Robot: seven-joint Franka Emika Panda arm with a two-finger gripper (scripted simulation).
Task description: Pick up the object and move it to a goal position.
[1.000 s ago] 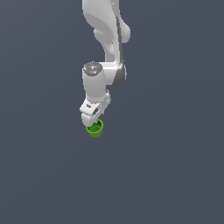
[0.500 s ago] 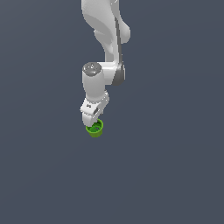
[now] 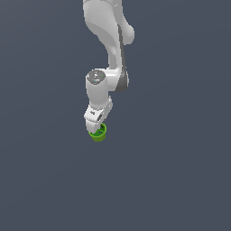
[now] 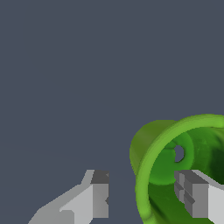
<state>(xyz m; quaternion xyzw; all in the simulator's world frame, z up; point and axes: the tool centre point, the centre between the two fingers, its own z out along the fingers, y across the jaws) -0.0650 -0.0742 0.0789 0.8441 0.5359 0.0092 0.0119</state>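
Item: smooth white arm (image 3: 104, 85) ending in a blocky grey-tipped gripper (image 4: 144, 194), jaws spread wide, one finger (image 4: 194, 197) inside and one outside the rolled rim of a matte green tapered cup (image 3: 98, 132) directly beneath it.

Exterior view: far back, facing the whole arm (image 3: 106, 67), cup (image 3: 98, 132) near 6 o'clock below it. Wrist view: very close, looking past the gripper (image 4: 144, 197) into that same cup (image 4: 175, 162).

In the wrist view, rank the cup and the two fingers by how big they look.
1. Cup, largest, though not nearest the camera.
2. and 3. The finger inside the cup and the finger outside it look alike; no ranking.
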